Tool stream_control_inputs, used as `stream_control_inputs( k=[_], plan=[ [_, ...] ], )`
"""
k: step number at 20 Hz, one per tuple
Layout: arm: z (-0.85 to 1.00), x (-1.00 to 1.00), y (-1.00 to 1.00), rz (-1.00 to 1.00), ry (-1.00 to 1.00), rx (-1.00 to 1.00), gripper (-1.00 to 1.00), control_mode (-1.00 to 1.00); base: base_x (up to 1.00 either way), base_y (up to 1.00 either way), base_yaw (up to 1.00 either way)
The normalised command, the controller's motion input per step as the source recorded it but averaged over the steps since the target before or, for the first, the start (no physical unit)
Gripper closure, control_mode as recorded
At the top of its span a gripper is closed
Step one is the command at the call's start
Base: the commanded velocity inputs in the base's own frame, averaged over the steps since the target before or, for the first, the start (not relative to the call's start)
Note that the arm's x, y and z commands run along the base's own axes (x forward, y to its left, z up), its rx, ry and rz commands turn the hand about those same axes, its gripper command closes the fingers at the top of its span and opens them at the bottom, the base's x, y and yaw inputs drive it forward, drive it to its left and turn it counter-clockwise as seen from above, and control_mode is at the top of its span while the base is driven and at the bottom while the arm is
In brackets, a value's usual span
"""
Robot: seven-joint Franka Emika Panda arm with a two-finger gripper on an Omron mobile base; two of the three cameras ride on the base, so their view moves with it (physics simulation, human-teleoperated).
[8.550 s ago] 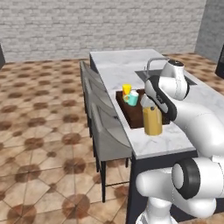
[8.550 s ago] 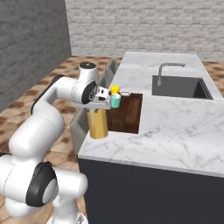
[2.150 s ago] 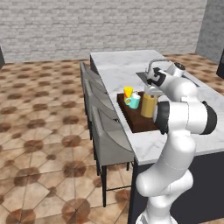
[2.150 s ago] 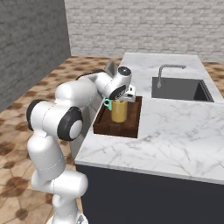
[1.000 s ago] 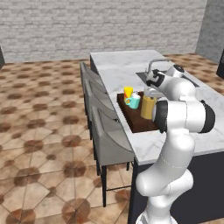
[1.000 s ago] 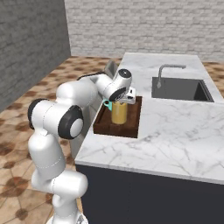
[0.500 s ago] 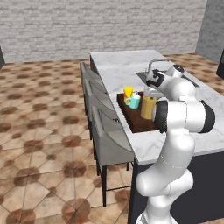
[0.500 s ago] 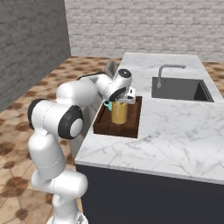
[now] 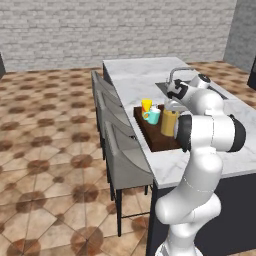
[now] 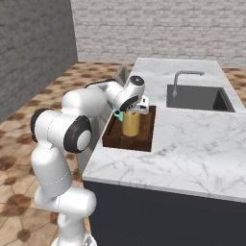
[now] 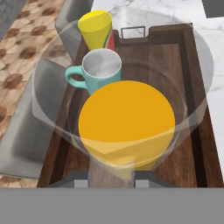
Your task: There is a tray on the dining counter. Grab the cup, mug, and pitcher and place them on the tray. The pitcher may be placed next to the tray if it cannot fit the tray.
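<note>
Amber-orange and clear near its rim, the pitcher (image 11: 127, 122) stands upright on the dark wooden tray (image 11: 199, 144) at mid-frame of the hand view, with the teal mug (image 11: 98, 70) just above-left of it and the yellow cup (image 11: 95, 28) beyond, at the upper left. From the right base view the gripper (image 10: 136, 106) sits over the pitcher's top, with its jaws spread around the glass.

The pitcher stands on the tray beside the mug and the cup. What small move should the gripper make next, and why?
Probably open and lift straight up. The pitcher already stands upright inside the tray, near the mug and the cup, with the gripper at its rim. A sideways retreat could tip the tall glass onto them.
</note>
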Motion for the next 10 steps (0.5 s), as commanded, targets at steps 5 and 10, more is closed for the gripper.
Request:
stream_control_inputs(
  k=[5, 10],
  plan=[
    [0.0, 0.0, 0.0, 0.0, 0.0, 0.0, -1.0, -1.0, 0.0, 0.0, 0.0],
    [0.0, 0.0, 0.0, 0.0, 0.0, 0.0, -1.0, -1.0, 0.0, 0.0, 0.0]
  ],
)
